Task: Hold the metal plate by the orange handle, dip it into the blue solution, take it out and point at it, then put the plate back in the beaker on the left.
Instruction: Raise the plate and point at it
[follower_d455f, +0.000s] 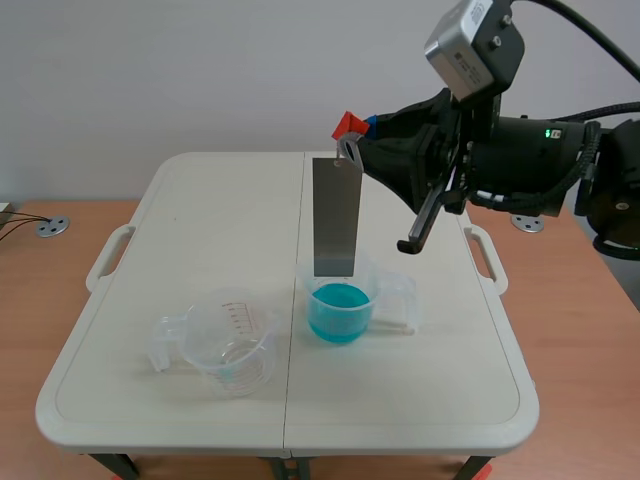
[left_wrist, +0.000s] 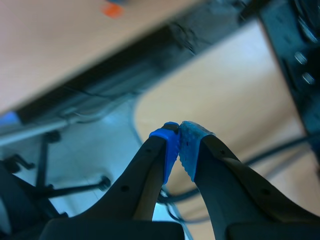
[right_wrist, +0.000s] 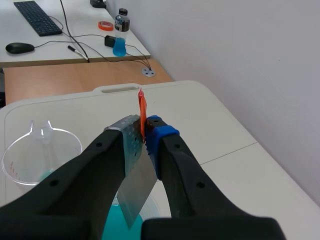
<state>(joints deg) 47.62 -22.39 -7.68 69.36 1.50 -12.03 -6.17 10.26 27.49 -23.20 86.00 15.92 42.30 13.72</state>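
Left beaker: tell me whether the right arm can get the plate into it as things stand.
Probably yes. The right gripper holds the plate upright over the blue beaker. The left beaker stands open-topped beside it, with nothing above it or between them in the scene view.

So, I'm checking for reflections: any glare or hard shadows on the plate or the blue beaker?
Scene view: no glare on the metal plate, faint shadow under the blue beaker. Right wrist view: plate dull grey in the right end effector, no hotspot. Left wrist view: neither shows.
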